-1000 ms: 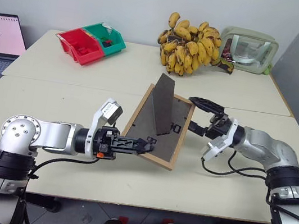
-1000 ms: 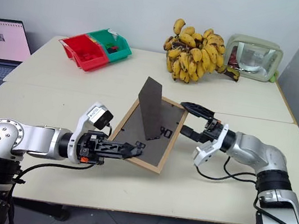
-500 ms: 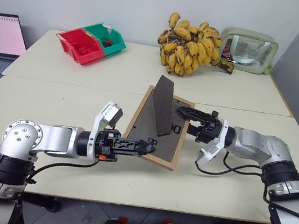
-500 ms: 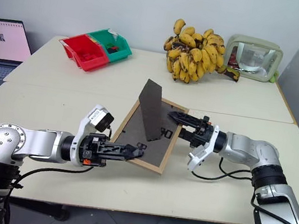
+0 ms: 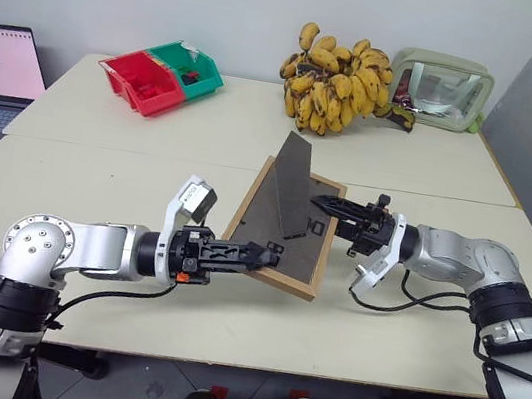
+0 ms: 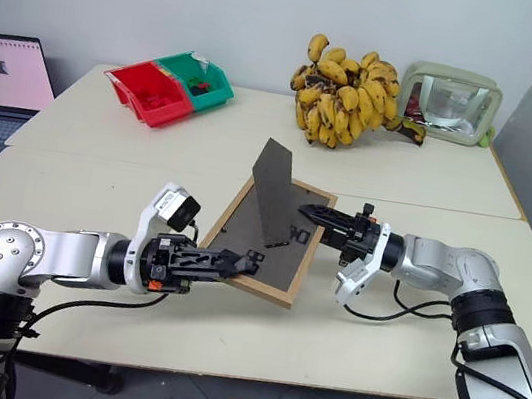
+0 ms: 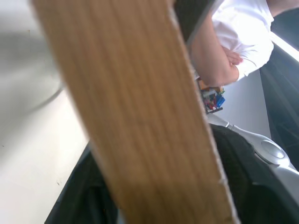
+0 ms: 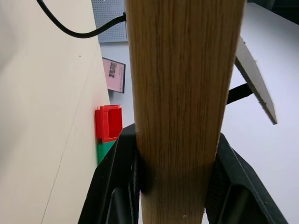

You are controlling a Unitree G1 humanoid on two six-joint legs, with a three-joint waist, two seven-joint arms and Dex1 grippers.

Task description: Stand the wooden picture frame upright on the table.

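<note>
Right wrist view: right gripper (image 8: 180, 186) clamped on wood rail of wooden picture frame (image 5: 282, 224). Frame held tilted over table (image 5: 96, 183), back up, stand folded out. Left gripper (image 5: 255, 253) parted around lower edge. Judged light, stiff, glass fragile; side rails best gripped.

Picture frame (image 5: 282, 224) between claws, on table (image 5: 105, 194)

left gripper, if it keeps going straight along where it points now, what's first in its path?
The wooden picture frame itself: the left gripper points to the robot's right, with its tips at the frame's near-left edge. Past the frame, roughly along that line, is the right gripper, shut on the frame's far edge; depth is hard to judge.
</note>
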